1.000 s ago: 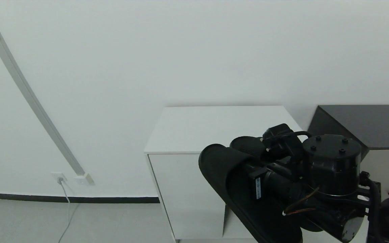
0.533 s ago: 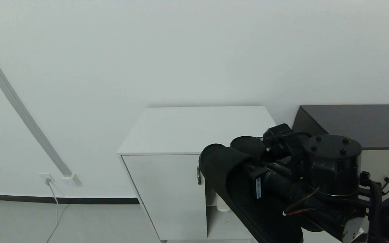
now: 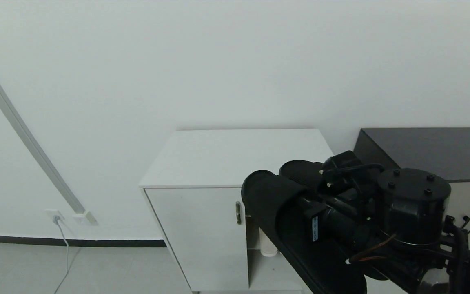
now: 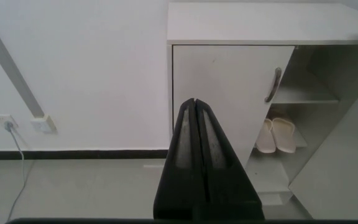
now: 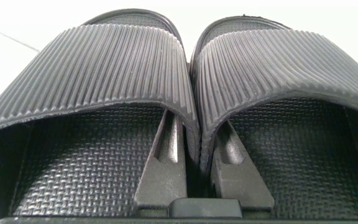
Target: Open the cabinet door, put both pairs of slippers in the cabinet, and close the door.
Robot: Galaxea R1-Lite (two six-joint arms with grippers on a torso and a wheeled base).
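Before the cabinet (image 3: 235, 157), my right gripper (image 5: 197, 163) pinches both black slippers (image 3: 273, 204). I'd enter level, clearing the door (image 3: 198, 232).

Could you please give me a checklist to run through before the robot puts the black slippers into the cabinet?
1. Cabinet open: ok, shelves are exposed beside the closed door.
2. Black slippers secured: ok, the right gripper pinches the pair's inner walls together.
3. White slippers stowed: ok, on a shelf inside.
4. Free space: ok, the upper shelf looks bare.
5. Left gripper free: ok, fingers shut on nothing.
6. Clear path past the opened door: cannot tell.
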